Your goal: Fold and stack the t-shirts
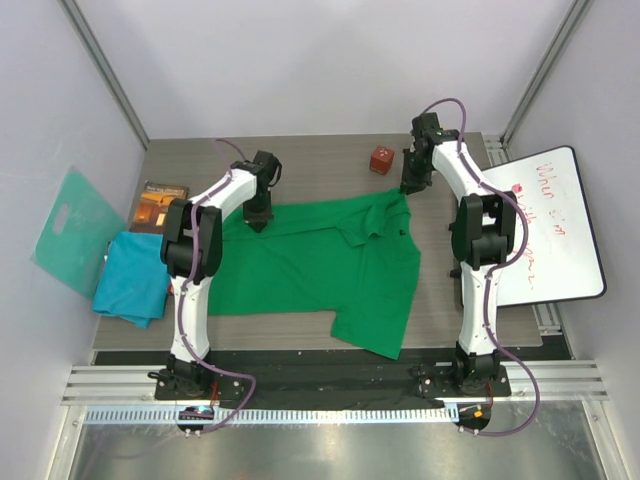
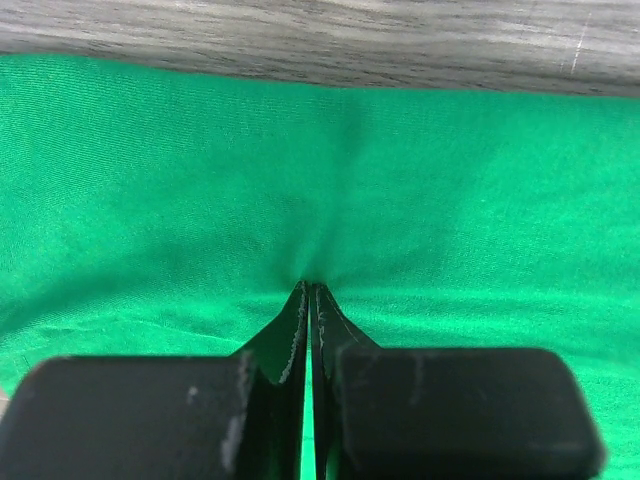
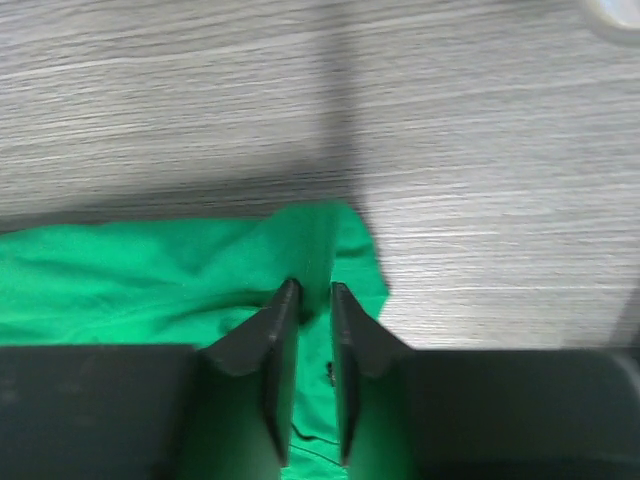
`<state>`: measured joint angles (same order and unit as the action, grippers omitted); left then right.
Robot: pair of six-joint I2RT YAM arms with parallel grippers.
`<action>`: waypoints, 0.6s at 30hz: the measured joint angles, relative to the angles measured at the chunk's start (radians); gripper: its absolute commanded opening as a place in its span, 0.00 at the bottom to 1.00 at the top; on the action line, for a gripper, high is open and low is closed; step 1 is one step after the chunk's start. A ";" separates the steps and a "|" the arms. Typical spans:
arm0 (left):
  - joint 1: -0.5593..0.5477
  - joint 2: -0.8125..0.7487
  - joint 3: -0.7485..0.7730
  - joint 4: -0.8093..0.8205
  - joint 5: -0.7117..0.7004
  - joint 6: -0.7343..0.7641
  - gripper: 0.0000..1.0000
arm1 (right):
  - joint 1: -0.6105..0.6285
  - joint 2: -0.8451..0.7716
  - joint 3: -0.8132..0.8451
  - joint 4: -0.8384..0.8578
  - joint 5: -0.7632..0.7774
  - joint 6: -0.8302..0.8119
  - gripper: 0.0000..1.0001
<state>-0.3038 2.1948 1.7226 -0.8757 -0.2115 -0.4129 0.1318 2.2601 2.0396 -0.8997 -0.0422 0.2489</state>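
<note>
Green t-shirt (image 1: 310,270) spread flat over the middle of the table (image 1: 300,150), lengthwise from left to right. One flap reaching close to the near edge right of centre, some folds bunched toward the far right corner of the cloth.

Left gripper (image 1: 258,225) down on the shirt's far edge, left of the table's centre. Fingers (image 2: 285,340) closed tight together, tips on the cloth, creases running in toward them, a pinch of green between.

Right gripper (image 1: 408,188) at the shirt's far right corner, toward the far right of the table. Fingers (image 3: 275,330) a narrow slit apart, a raised ridge of green cloth standing in the slit, bare wood grain beyond. Gripped or only touched: cannot tell.

Teal-blue t-shirt (image 1: 135,280) folded into a rough pad at the left edge of the table, partly over that edge. Brown book (image 1: 160,205) just beyond it, toward the far left corner. Small red block (image 1: 381,160) near the far edge, right of centre, close to the right gripper but apart from it. Teal board (image 1: 72,235) with a handle hole off the table, by the left wall. Whiteboard (image 1: 545,225) with red writing past the right edge.
</note>
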 measured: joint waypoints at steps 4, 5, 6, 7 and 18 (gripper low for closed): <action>0.000 -0.001 -0.002 0.002 0.000 0.002 0.00 | -0.016 0.006 0.017 -0.017 0.014 -0.002 0.44; 0.000 -0.001 -0.002 0.002 0.000 0.002 0.00 | -0.018 0.011 0.029 -0.017 0.016 -0.003 0.44; 0.000 -0.001 -0.002 0.002 0.000 0.002 0.01 | -0.020 0.018 0.042 -0.017 0.019 -0.001 0.44; 0.000 -0.001 -0.002 0.002 0.000 0.002 0.02 | -0.023 0.025 0.056 -0.016 0.020 0.001 0.44; 0.000 -0.001 0.000 -0.002 -0.005 0.003 0.10 | -0.014 -0.026 -0.108 0.024 -0.103 0.016 0.45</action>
<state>-0.3038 2.1941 1.7222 -0.8776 -0.2165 -0.4099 0.1177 2.2341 1.9316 -0.8757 -0.1455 0.2646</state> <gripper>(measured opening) 0.096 0.452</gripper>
